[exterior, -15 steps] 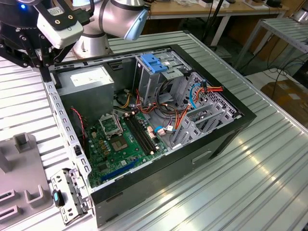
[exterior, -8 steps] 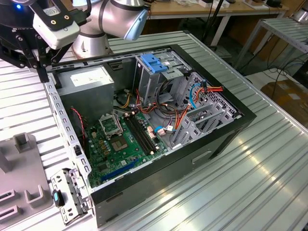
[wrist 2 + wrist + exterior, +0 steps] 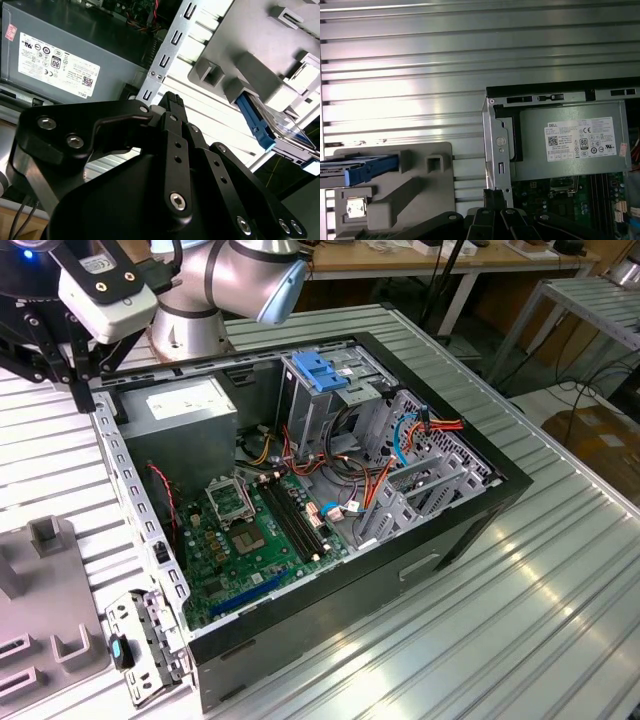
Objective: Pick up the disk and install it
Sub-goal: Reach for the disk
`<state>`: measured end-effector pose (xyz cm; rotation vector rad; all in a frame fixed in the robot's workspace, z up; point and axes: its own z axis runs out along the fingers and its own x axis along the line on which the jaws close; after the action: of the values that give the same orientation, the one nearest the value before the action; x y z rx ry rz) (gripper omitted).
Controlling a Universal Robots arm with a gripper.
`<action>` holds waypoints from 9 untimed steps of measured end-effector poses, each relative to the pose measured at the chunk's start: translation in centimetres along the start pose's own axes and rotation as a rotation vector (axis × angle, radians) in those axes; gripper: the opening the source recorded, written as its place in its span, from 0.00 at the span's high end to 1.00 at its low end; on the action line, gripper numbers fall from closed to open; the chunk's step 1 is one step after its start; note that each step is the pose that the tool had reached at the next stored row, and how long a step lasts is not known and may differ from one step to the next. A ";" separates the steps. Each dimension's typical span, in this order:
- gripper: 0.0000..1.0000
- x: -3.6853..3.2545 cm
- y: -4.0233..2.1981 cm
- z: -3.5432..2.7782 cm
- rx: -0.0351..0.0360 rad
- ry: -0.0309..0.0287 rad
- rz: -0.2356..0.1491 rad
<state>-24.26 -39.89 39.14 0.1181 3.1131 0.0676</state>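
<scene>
Second wrist view: gripper (image 3: 171, 98) fingers together, empty, by chassis rail (image 3: 167, 50); disk (image 3: 256, 126) well aside in grey holder (image 3: 250, 25). Risk: closed tips butt carrier, shove disk.

In the second wrist view we find a white sticker (image 3: 57, 65) on the grey power supply box (image 3: 115, 50), bearing black print, round marks and a small square code; a small pink sticker (image 3: 10, 32) sits just beside it on the same grey face.
</scene>
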 end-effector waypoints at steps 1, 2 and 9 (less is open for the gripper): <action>0.89 0.05 0.00 0.00 0.0000 0.0000 0.000; 0.89 0.12 -0.01 0.00 0.0000 0.0000 0.000; 0.89 0.82 -0.06 -0.01 0.0000 0.0000 0.000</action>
<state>-25.08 -39.89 39.13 0.1181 3.1131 0.0676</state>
